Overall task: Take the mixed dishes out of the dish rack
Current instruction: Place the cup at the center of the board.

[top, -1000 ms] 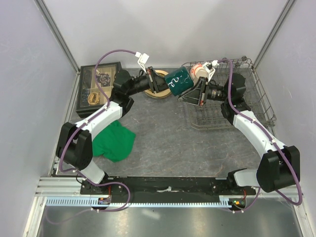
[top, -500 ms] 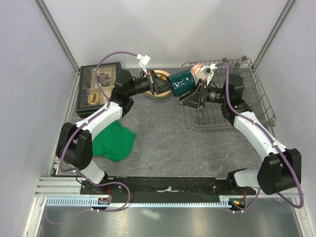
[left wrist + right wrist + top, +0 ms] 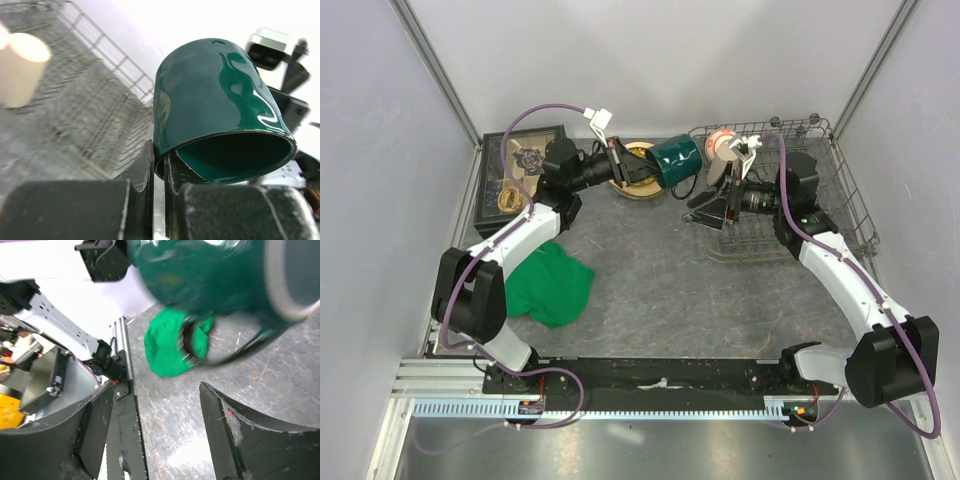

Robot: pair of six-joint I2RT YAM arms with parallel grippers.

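Clearly, left end effector pinches dark green mug.

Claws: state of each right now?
Left claw: closed on the dark green mug.
Right claw: open, holding nothing.

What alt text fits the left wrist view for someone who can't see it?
A dark green mug is right of centre in the frame, its rim pinched between the fingers of the left end effector, opening facing down and right. Behind it, blurred, lies the grey wire dish rack, with a beige cup at the upper left.
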